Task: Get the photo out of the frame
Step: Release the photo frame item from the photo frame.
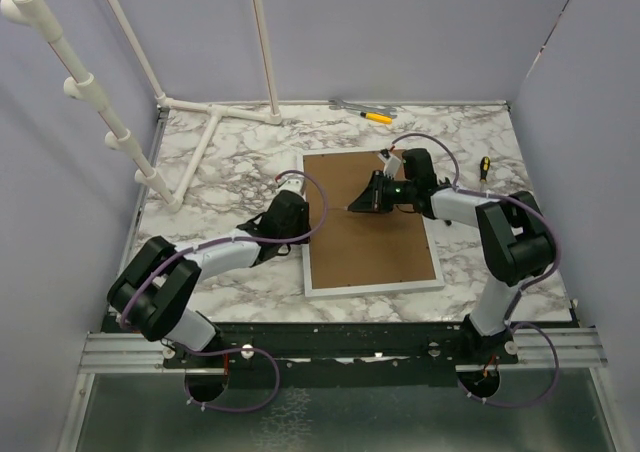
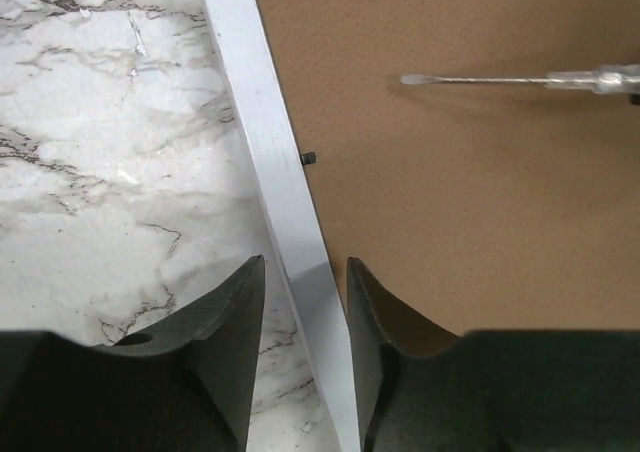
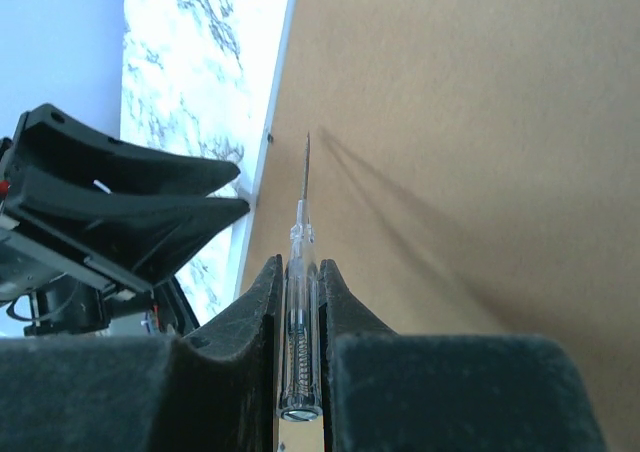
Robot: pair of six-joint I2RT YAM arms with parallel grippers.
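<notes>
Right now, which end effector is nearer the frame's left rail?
Left: left end effector straddles the frame rail; right end effector holds a screwdriver over the backing.

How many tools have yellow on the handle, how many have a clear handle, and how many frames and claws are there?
Tools with yellow on the handle: 2 (yellow-handled tool, black-and-yellow screwdriver)
Tools with a clear handle: 1 (clear screwdriver, held in the right claw)
Frame: 1
Claws: 2 (left claw, right claw)
Total: 6
</notes>
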